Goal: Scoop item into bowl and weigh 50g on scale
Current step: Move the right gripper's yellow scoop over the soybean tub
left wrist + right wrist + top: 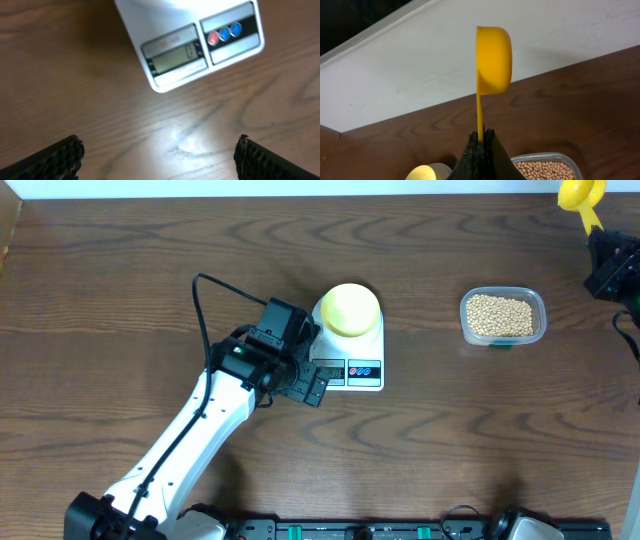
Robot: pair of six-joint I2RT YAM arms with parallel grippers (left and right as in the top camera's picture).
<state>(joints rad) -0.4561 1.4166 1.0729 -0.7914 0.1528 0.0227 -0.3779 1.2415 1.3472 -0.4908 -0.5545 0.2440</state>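
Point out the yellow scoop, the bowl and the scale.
scoop (493, 60): right wrist view, on its cup.
bowl (350, 310): overhead view, at its centre.
scale (175, 54): left wrist view, on its grey display.

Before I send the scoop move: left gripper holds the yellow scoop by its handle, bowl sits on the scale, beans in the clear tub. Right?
Wrong arm: the right gripper holds the yellow scoop by its handle, as the right wrist view shows; the left gripper is open and empty. The bowl on the scale and beans in the clear tub stand.
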